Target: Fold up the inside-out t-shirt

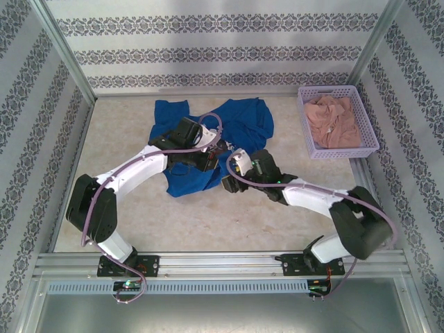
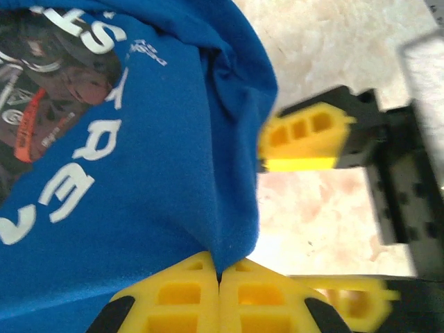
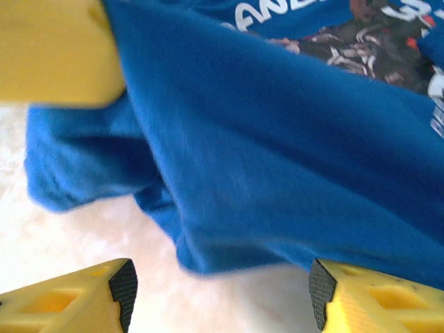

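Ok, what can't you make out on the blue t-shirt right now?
- Top view: the arms cover the middle of the t-shirt, hiding its lay there.
- Left wrist: left gripper shut on a fold; print cut off by the frame edge.
- Right wrist: right gripper open; hem blurred, contact unclear.
- Top view: garment in the basket, too small to identify.

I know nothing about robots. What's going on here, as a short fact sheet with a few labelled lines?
garment: blue t-shirt, crumpled on the table, printed side partly showing
left gripper: shut, pinching a fold of the blue t-shirt
right gripper: open at the shirt's edge, gripping nothing
container: purple basket, back right, holding a pinkish-beige garment
folding: not yet visible
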